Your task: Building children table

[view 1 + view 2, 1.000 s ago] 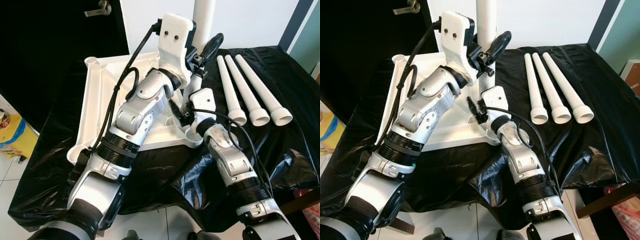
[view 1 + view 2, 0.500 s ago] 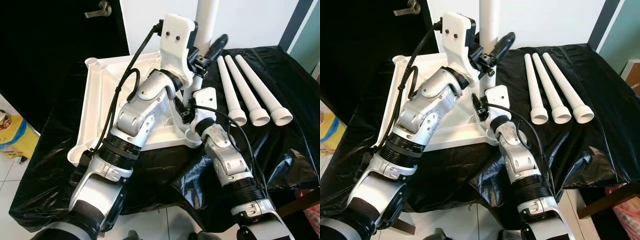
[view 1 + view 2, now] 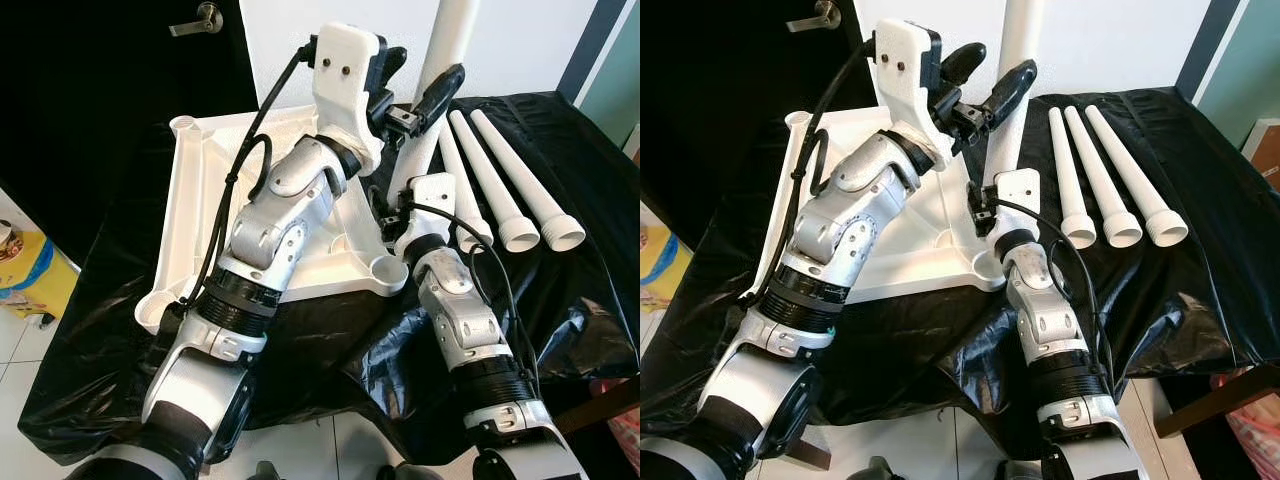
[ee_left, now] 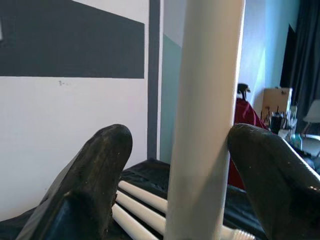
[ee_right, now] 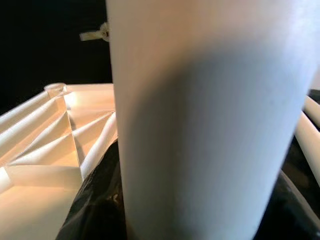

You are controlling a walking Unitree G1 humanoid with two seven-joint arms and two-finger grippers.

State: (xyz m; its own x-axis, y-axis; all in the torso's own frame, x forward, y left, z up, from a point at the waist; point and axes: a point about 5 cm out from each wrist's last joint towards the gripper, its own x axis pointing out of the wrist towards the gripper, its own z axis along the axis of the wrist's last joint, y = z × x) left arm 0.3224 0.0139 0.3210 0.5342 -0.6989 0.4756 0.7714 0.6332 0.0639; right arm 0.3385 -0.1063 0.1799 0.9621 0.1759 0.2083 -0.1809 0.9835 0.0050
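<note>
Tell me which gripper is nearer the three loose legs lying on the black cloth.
Right. The right gripper holds the lower part of the upright leg, just beside the loose legs. The left gripper straddles that leg higher up, jaws open, farther from them.

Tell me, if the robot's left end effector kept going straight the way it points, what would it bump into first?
Most likely the standing white table leg. In the left wrist view it stands right between the open fingers of the left end effector, with a gap on the left side only. Depth is unclear, so I can't tell how close.
</note>
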